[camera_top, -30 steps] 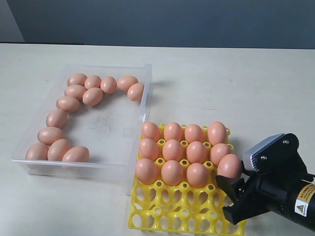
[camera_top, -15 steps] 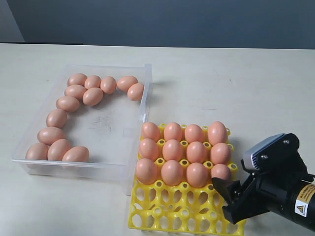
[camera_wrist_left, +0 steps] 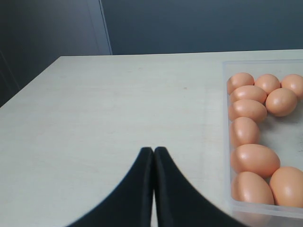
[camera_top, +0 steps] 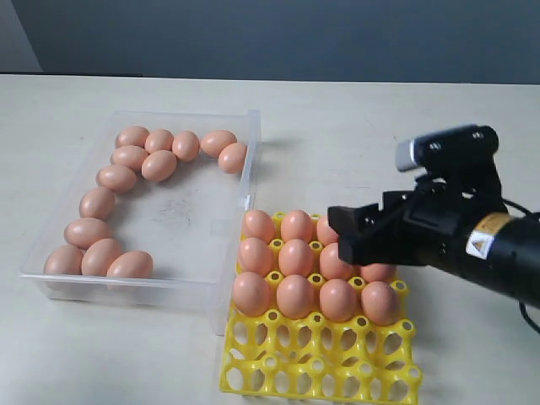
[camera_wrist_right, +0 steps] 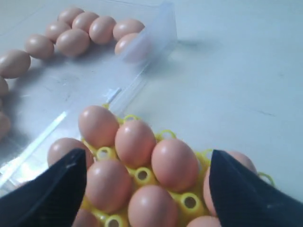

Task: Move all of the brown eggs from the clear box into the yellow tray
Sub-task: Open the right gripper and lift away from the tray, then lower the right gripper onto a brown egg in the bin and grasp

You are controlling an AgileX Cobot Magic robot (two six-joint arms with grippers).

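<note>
Across the surface (camera_top: 363, 126), the clear box (camera_top: 252, 160) at left holds loose brown eggs (camera_top: 117, 177) along its walls; the yellow tray (camera_top: 312, 364) beside it has its far rows full. Over those the right claw (camera_wrist_right: 144, 163) hangs released and empty, likely ready for another; the left claw (camera_wrist_left: 154, 151) is clenched on nothing.
</note>
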